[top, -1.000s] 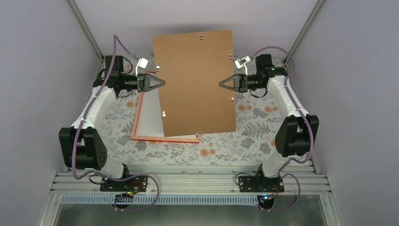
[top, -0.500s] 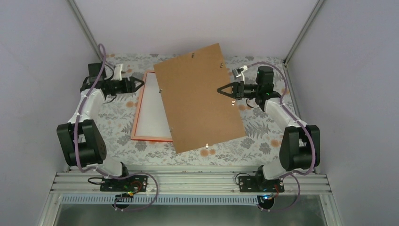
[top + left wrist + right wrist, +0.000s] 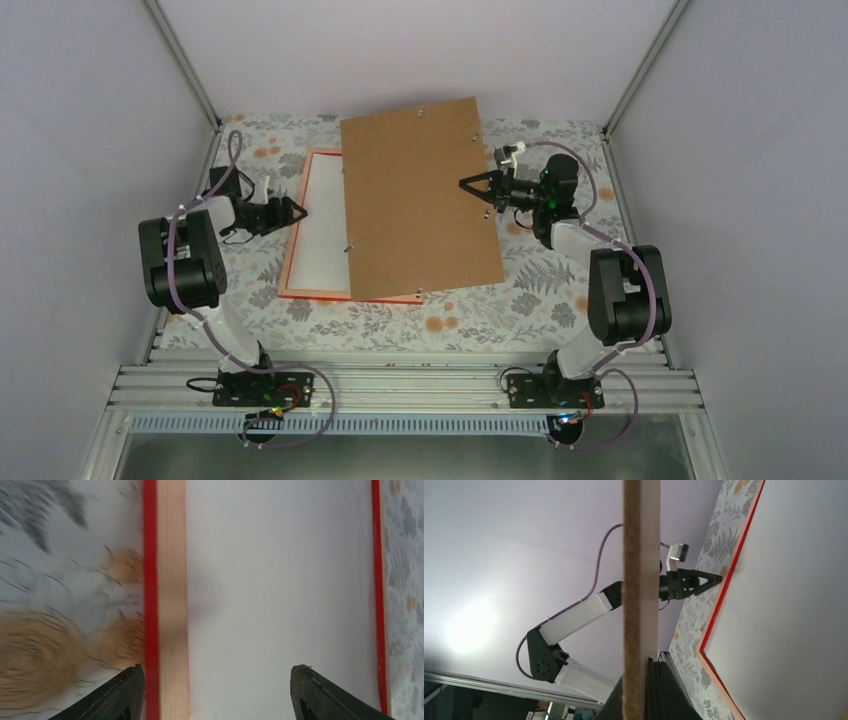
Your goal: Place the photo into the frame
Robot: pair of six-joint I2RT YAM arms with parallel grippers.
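The red frame lies flat on the table, paler back side up. A plain white sheet fills its opening; it looks like the photo, back up, with no print showing. My left gripper is open, low over the frame's left rail. One fingertip is over the cloth, the other over the white sheet, and nothing is held. My right gripper is shut on the right edge of the brown backing board. The board hangs tilted over the frame's right part. The right wrist view shows the board edge-on in the right gripper.
A floral tablecloth covers the table. Grey walls stand on three sides, with metal corner posts. An aluminium rail carries the arm bases along the near edge. Small metal clips dot the board's rim.
My left gripper let go of the board's left edge, opened, and dropped down-left to the frame's left rail. The board, now held only by the right gripper, has come down lower over the frame.
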